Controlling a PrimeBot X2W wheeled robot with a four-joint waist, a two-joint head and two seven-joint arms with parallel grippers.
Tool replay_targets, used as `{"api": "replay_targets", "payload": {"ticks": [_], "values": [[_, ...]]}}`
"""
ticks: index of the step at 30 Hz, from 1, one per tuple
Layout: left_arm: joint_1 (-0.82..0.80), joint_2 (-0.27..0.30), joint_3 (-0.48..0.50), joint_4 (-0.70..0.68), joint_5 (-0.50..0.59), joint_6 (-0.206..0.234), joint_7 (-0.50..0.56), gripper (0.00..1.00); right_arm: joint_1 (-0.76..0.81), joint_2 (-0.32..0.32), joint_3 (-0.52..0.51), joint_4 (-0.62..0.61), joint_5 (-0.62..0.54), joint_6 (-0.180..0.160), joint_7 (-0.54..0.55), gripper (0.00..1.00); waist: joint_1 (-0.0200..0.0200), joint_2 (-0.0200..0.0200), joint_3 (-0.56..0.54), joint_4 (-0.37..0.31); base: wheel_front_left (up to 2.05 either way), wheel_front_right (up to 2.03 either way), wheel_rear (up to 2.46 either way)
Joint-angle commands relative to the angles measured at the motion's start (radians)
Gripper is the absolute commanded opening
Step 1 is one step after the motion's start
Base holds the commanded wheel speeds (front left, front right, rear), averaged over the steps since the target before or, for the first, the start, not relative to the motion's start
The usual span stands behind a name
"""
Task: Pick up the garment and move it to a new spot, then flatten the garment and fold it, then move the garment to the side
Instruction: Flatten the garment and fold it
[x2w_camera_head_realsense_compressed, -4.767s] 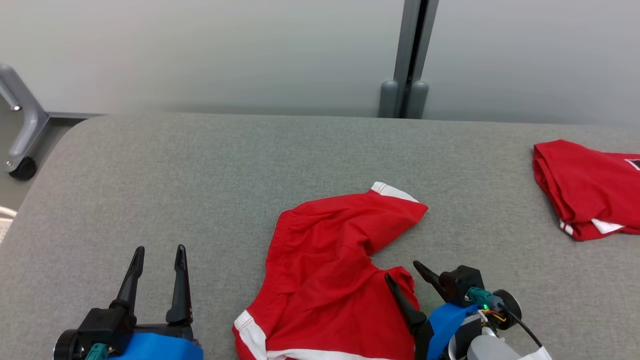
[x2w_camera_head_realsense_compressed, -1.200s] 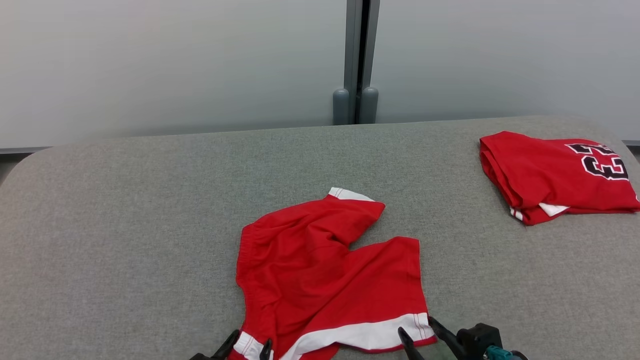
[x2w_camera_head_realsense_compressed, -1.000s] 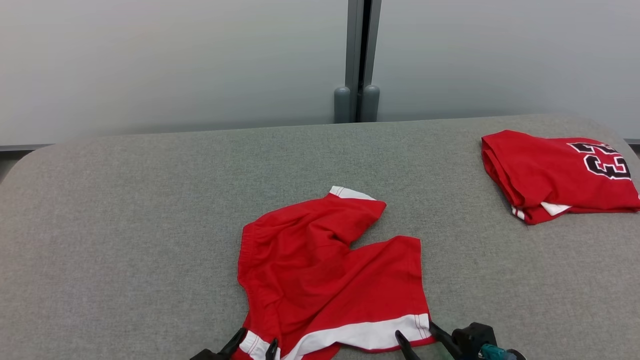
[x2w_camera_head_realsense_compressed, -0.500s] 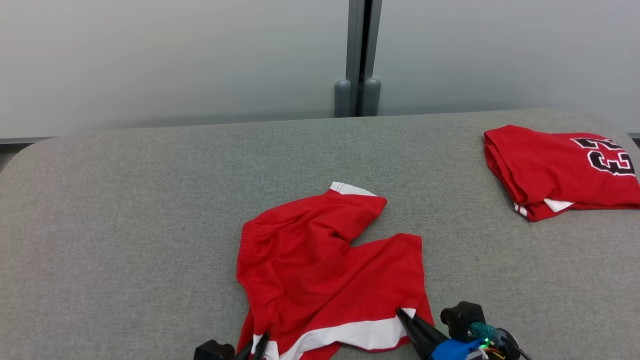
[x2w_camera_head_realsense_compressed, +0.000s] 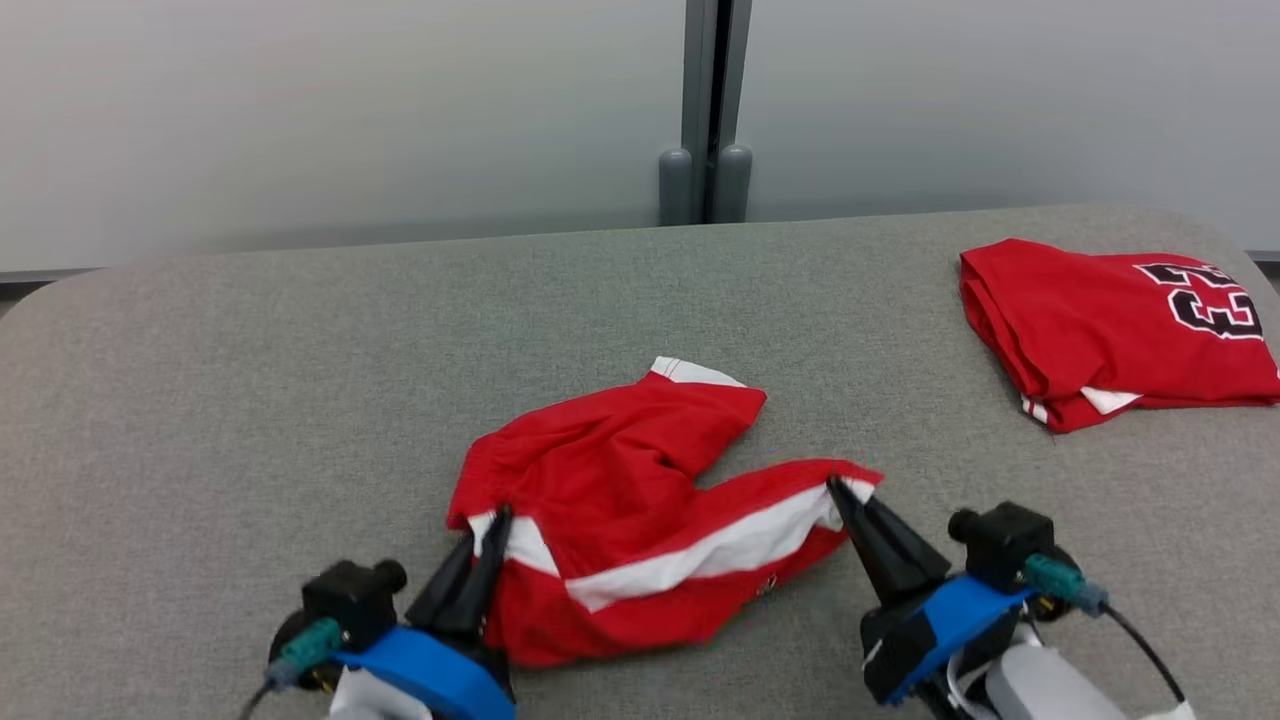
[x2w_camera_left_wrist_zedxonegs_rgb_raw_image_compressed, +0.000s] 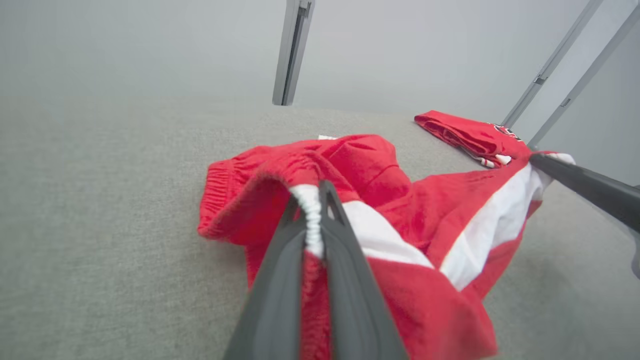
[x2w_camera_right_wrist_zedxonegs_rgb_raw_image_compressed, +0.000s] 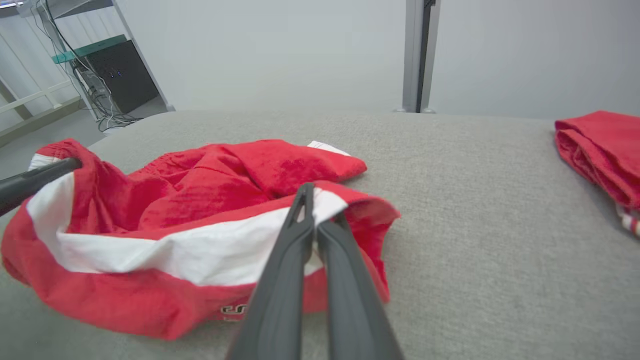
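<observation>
A pair of red shorts with a white side stripe (x2w_camera_head_realsense_compressed: 620, 490) lies on the grey padded table (x2w_camera_head_realsense_compressed: 300, 380). The near leg is lifted. My left gripper (x2w_camera_head_realsense_compressed: 497, 520) is shut on the waistband, at the left end of that white stripe (x2w_camera_left_wrist_zedxonegs_rgb_raw_image_compressed: 312, 220). My right gripper (x2w_camera_head_realsense_compressed: 838, 490) is shut on the stripe's right end (x2w_camera_right_wrist_zedxonegs_rgb_raw_image_compressed: 320, 202). The stripe hangs stretched between the two grippers, a little above the table. The far leg, with its white edge (x2w_camera_head_realsense_compressed: 690, 372), rests flat on the surface.
A folded red jersey with a black number (x2w_camera_head_realsense_compressed: 1110, 330) sits at the table's far right (x2w_camera_right_wrist_zedxonegs_rgb_raw_image_compressed: 600, 145). A grey post (x2w_camera_head_realsense_compressed: 705, 110) stands behind the table against the pale wall. Bare grey table surface stretches to the left and far side.
Both grippers have closed on the ends of the white stripe and carried the near leg up and away from me. The head camera has shifted slightly.
</observation>
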Motion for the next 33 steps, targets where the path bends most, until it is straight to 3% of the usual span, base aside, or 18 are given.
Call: {"api": "replay_targets", "payload": {"ticks": [1,8,18,23,29,33], "values": [[-0.029,0.006,0.01,-0.012,-0.006,-0.001,-0.005,0.0,-0.032,-0.004,-0.005,-0.012,0.002,0.0,-0.004,0.0,0.0,-0.0002,0.003,0.0,0.0,0.0,0.0],[-0.294,0.063,0.035,-0.039,-0.058,-0.001,0.009,0.0,-0.278,-0.001,-0.017,-0.011,0.041,0.0,-0.003,0.0,0.0,-0.0002,0.07,-0.012,0.0,0.0,0.0],[-0.848,0.097,0.076,0.055,-0.158,-0.001,0.088,0.0,-0.842,0.04,-0.033,0.196,0.167,0.0,-0.003,0.0,0.0,-0.0002,0.275,-0.043,0.0,0.0,0.0],[-1.082,0.103,0.032,0.143,-0.15,-0.001,0.09,0.0,-1.067,0.05,-0.062,0.275,0.196,0.0,-0.003,0.0,0.0,-0.0002,0.341,-0.053,0.0,0.0,0.0],[-1.244,0.085,-0.01,0.24,-0.182,-0.001,0.039,0.0,-1.194,0.063,-0.095,0.313,0.181,0.0,-0.003,0.0,0.0,-0.0002,0.359,-0.061,0.0,0.0,0.0],[-1.225,0.086,-0.064,0.268,-0.218,-0.001,0.012,0.0,-1.15,0.058,-0.068,0.3,0.186,0.0,-0.003,0.0,0.0,-0.0002,0.357,-0.057,0.0,0.0,0.0]]}}
